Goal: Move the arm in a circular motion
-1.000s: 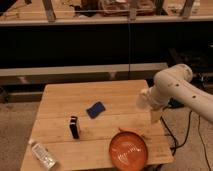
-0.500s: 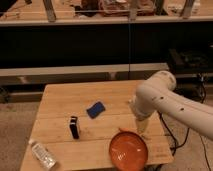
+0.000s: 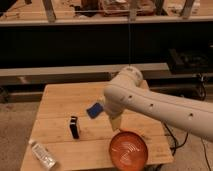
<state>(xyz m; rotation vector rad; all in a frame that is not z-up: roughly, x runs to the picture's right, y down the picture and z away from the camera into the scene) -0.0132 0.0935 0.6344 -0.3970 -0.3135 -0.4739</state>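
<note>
The claw (image 3: 115, 123), a tapered yellowish tip, hangs just above and left of the orange bowl (image 3: 129, 149); whether it is parted or closed cannot be told. The arm (image 3: 150, 102) reaches in from the bowl's right, elbow over the tabletop (image 3: 60, 97). A blue pad (image 3: 93, 110) lies up-left of the bowl, a black block (image 3: 74, 127) farther left. The circle looks mid-sweep; next, curve onward, clear of the bowl. Half a second earlier the arm sat farther right.

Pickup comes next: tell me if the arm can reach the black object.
Probably yes: the claw of the arm hangs over the table well above and to the right of the black object, nothing between them.
</note>
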